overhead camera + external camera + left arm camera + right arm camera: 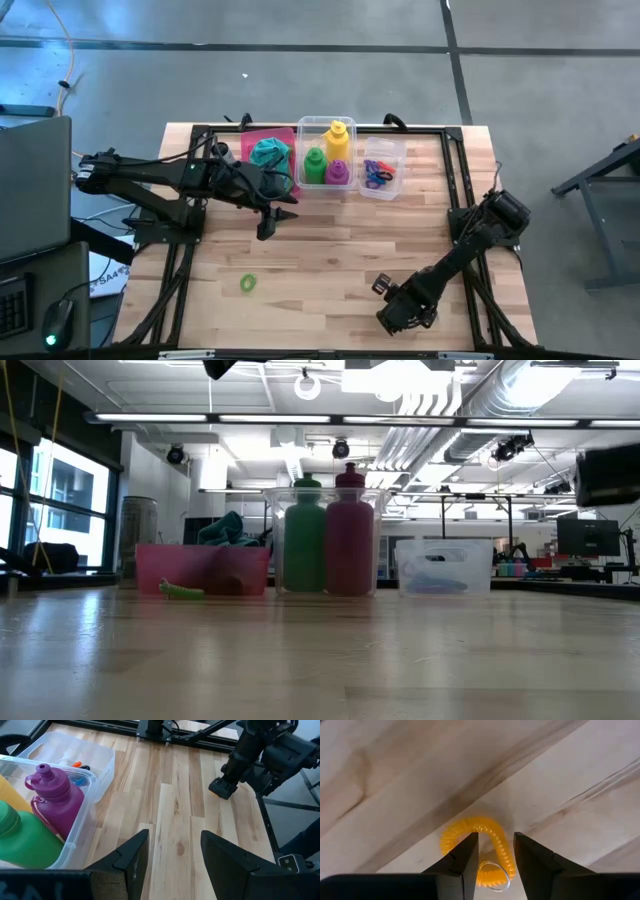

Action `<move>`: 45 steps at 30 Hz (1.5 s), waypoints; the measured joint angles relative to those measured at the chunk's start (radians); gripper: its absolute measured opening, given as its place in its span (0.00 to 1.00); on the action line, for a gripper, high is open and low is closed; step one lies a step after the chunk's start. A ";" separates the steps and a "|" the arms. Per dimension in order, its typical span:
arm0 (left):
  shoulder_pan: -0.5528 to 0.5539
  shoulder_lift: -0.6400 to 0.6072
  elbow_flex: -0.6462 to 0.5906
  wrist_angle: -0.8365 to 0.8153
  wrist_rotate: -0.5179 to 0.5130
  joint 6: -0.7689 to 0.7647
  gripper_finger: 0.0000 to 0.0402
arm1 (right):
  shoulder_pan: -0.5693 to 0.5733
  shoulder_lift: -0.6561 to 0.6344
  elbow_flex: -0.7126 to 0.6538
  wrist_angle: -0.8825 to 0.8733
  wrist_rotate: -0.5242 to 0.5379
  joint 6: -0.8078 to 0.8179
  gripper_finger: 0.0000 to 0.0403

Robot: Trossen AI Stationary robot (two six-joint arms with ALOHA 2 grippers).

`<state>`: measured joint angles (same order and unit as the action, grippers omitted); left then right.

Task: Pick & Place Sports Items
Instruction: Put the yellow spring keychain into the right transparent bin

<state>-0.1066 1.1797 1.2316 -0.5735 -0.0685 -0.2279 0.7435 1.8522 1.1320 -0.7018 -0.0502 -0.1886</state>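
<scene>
Your pink bin [249,143] holds the teal cloth [270,152]; the middle clear bin [305,126] holds three bottles [337,140]; the small bin [399,150] holds rings [378,172]. Left claw [266,229] hovers spread, empty. Right claw [495,851] straddles an orange ring [496,840] on the tabletop [320,250], spread. A green ring [248,283] lies apart.

orange ring [485,851] partly behind fingers [465,860]

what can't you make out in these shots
- Orange coiled ring: right wrist view, partly behind the right gripper jaws; grip unclear. High view: hidden under that gripper.
- Small rings in the clear bin: high view, too small to count.
- Yellow bottle: low view, hidden behind green and purple bottles.
</scene>
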 joint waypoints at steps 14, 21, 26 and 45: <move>0.000 0.000 0.000 0.002 0.000 0.000 0.44 | -0.020 0.032 0.003 0.007 -0.008 -0.001 0.03; 0.000 0.000 0.000 0.002 0.000 0.000 0.44 | -0.051 0.026 0.001 0.004 -0.068 0.058 0.01; 0.000 0.000 0.000 0.002 0.000 0.000 0.44 | -0.066 0.000 -0.004 -0.005 -0.083 0.102 0.01; 0.000 0.000 0.000 0.006 0.000 0.000 0.44 | -0.157 -0.212 -0.001 -0.037 -0.120 0.501 0.00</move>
<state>-0.1069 1.1801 1.2312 -0.5671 -0.0685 -0.2276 0.5862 1.6406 1.1313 -0.7392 -0.1702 0.3125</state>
